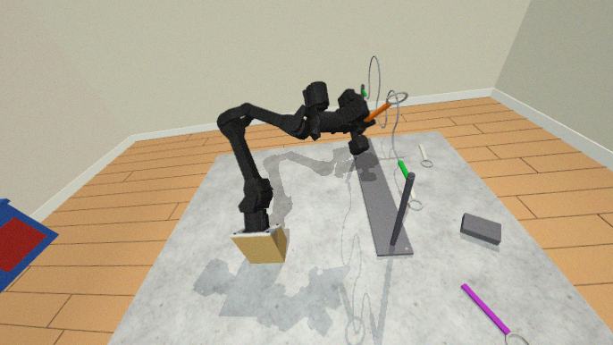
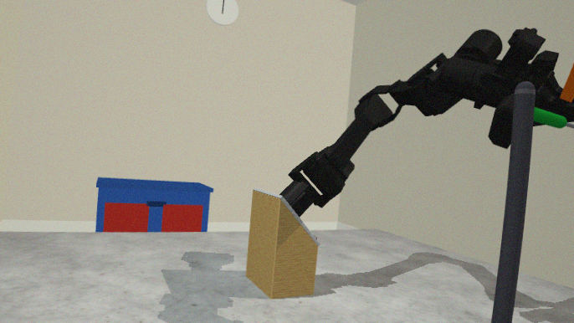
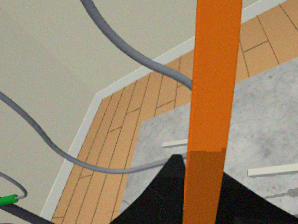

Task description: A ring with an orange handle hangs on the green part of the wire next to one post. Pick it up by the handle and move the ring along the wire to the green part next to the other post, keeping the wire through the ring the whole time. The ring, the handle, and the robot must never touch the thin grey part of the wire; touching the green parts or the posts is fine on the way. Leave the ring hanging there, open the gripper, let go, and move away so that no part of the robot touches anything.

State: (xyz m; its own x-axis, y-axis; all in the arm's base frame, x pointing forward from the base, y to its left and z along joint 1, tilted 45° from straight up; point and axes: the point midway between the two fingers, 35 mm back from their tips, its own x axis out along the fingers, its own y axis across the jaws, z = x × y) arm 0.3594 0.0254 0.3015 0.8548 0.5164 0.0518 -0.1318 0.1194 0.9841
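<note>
The marbled grey slab was crossed from above by the black jointed arm, its tan wedge-shaped block set nearer the left edge in the top view. Well apart from it, the long dark grey plate was laid towards the far edge, an upright post being borne at its near end. Nearer the right edge, a dark grey rectangular block was seen, with a magenta stick towards the near right corner. Above the plate, the looping thin grey wire was held up. The square orange handle was pinched between the gripper's fingers; its grey metal ring was raised by the wire, between the green ends, contact being indistinguishable.
</note>
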